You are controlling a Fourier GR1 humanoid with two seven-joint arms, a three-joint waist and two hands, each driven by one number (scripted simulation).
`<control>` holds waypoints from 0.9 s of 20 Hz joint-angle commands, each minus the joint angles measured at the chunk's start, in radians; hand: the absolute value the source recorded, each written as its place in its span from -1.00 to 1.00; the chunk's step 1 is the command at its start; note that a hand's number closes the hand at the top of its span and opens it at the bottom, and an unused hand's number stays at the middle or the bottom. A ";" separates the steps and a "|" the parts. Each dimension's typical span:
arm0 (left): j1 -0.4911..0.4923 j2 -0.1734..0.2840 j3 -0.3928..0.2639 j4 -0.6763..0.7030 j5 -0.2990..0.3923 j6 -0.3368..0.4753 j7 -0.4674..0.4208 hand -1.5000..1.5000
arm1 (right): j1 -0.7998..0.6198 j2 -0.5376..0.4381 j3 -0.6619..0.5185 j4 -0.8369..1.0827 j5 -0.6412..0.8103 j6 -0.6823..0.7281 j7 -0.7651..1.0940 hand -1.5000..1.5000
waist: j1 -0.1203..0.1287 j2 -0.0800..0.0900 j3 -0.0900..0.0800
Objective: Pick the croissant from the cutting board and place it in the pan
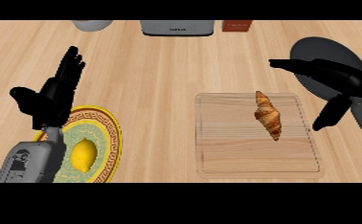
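A brown croissant (268, 115) lies on the wooden cutting board (240, 156), towards its upper right. The dark grey pan (318, 50) sits at the right edge of the counter, just beyond the board. My right hand (338, 82) hovers over the pan's near part, right of the croissant and apart from it, fingers spread open and holding nothing. At the left, my left hand (51, 96) stays open with fingers up, above a plate.
A yellow-rimmed patterned plate (109, 137) with a lemon (83, 155) on it lies at the lower left, partly under my left forearm. Along the far edge stand a grey bowl (92, 25), a grey appliance (176, 28) and a small brown box (237, 25).
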 commanded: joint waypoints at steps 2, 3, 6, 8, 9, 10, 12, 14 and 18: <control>0.019 0.017 0.041 -0.023 0.009 -0.028 0.009 0.00 | 0.009 0.003 0.002 0.037 0.084 0.014 -0.108 -1.00 | -0.002 -0.001 0.000; -0.004 0.005 0.037 0.007 0.003 -0.022 0.003 0.00 | 0.050 0.038 0.038 -0.039 0.098 -0.002 -0.048 -1.00 | -0.007 -0.002 0.000; -0.010 -0.018 0.028 0.067 -0.017 -0.035 -0.048 0.00 | 0.017 0.058 0.034 0.062 0.158 -0.035 -0.101 -1.00 | -0.003 0.000 0.000; 0.068 -0.056 0.001 -0.003 -0.035 -0.015 -0.060 0.00 | 0.050 0.076 0.024 0.025 0.178 -0.057 -0.070 -1.00 | -0.003 -0.001 0.000; -0.041 -0.027 0.022 0.055 -0.036 -0.018 -0.006 0.00 | 0.009 0.116 0.056 0.087 0.216 -0.078 -0.077 -1.00 | -0.002 0.001 0.000; -0.012 -0.033 0.018 -0.030 -0.036 0.002 0.050 0.00 | 0.000 0.091 0.026 -0.021 0.185 0.021 0.004 -1.00 | -0.005 -0.002 0.000; 0.010 -0.023 0.030 -0.012 -0.024 -0.028 0.017 0.00 | 0.032 0.072 0.045 -0.103 0.213 0.034 0.039 -1.00 | -0.010 -0.004 -0.001; -0.018 -0.031 0.036 0.024 -0.035 -0.019 0.007 0.00 | 0.039 0.083 0.069 -0.010 0.302 -0.075 -0.009 -1.00 | -0.006 -0.001 0.000; -0.032 -0.034 0.035 -0.001 -0.045 -0.019 0.033 0.00 | -0.014 0.124 0.080 0.090 0.389 -0.106 -0.011 -1.00 | -0.003 0.000 0.000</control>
